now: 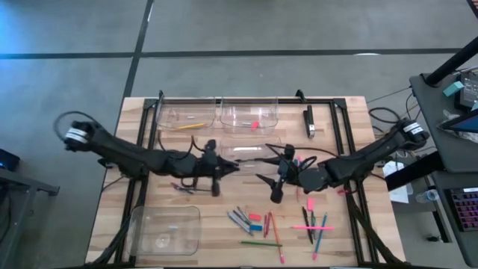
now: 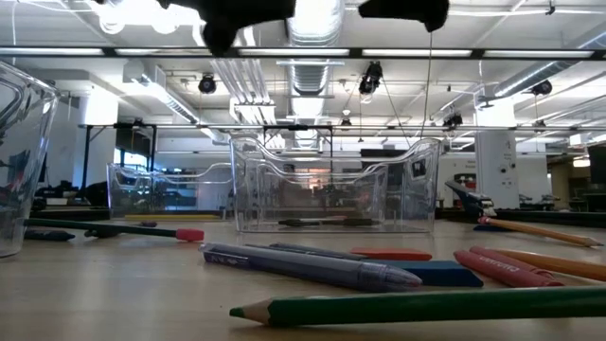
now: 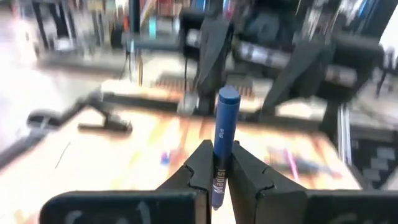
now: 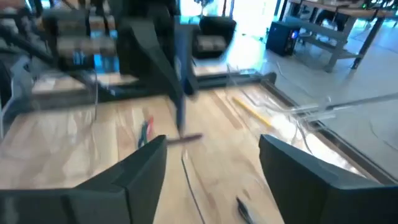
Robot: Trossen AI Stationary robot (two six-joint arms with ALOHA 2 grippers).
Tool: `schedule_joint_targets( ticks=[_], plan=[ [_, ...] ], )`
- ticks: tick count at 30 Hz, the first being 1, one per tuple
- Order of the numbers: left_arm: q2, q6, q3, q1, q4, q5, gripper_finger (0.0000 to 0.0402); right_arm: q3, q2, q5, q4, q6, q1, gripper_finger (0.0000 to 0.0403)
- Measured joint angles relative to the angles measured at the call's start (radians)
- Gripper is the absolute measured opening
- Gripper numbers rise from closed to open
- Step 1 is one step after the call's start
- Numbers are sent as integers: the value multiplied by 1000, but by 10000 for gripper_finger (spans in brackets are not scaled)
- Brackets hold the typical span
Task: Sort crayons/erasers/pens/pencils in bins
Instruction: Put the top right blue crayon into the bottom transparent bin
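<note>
My left gripper hovers over the table's middle, shut on a blue crayon. In the right wrist view the crayon stands upright. Facing it from the right, my right gripper is open with nothing between its fingers. Two clear bins stand at the far edge: one holds a yellow pencil, the other a red eraser. A third bin stands at mid-table and a fourth at the near left. My left gripper pinches the blue crayon's lower part between its two fingers. The fingers lie about level, coming from the table's left, across the crayon. The crayon stands upright with its top end well above the fingers, lifted clear of the table.
Several loose pens, pencils, crayons and erasers lie at the near right; more sticks lie under my left arm. A black stapler sits at the far right. A dark frame runs along the table's edges.
</note>
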Motion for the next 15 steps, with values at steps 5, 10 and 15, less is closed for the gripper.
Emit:
schedule_joint_targets(
  ticks=[5,10,15],
  plan=[
    [-124,-181,164,-66,-644,4,12,0,-44,3,-116,76,3,253],
    [-89,-402,343,-204,-1136,65,12,-1,-37,1,-151,106,3,242],
    [35,-547,446,-373,-1363,136,12,-2,-26,1,-149,109,3,230]
  ],
)
